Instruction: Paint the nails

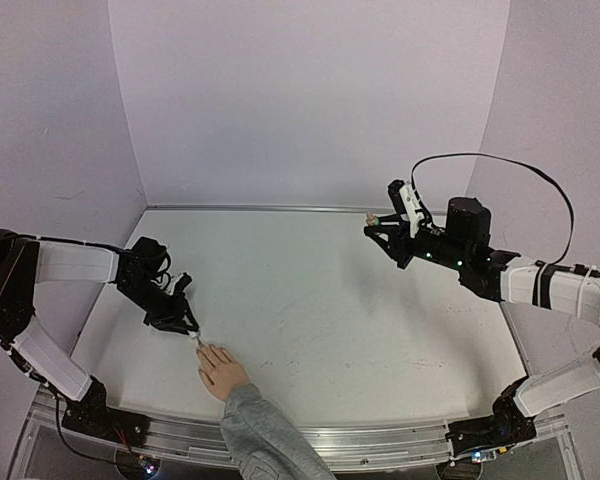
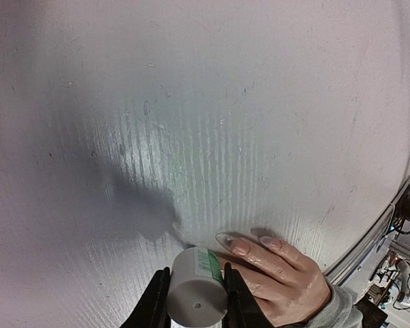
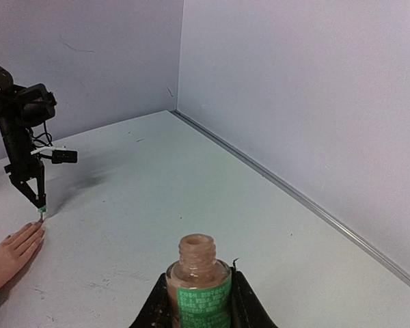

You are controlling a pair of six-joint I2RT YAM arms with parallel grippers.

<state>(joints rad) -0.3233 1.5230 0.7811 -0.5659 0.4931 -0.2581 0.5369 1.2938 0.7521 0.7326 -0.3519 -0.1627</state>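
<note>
**Closely poised: brush at the fingertips, bottle held apart**

Down at the near edge of the desk [image 1: 380, 330], left of its middle, a flesh-coloured hand [image 1: 223, 370] lies palm down, and its grey knit sleeve [image 1: 255, 430] runs back over that edge. The nails [image 2: 240, 247] are at the far ends of its digits, pale and glossy, pointing towards the desk's left edge. The thumbnail is not visible.

The left fingers [image 2: 156, 304] are closed tight on a whitish brush cap [image 2: 197, 294], a short cylinder with a green label on its side. The cap points down towards the desk. In the top view its thin brush [image 1: 198, 340] ends right at the tips of the hand. None of the views shows whether the bristles touch a nail.

The right fingers [image 3: 242, 301] are clamped on a small bottle [image 3: 198, 280], one against each side. It stands upright with its neck uncapped. It has a green label and a pinkish-beige body. The right arm holds it above the desk near the far right corner, well apart from the hand and the brush.
</note>
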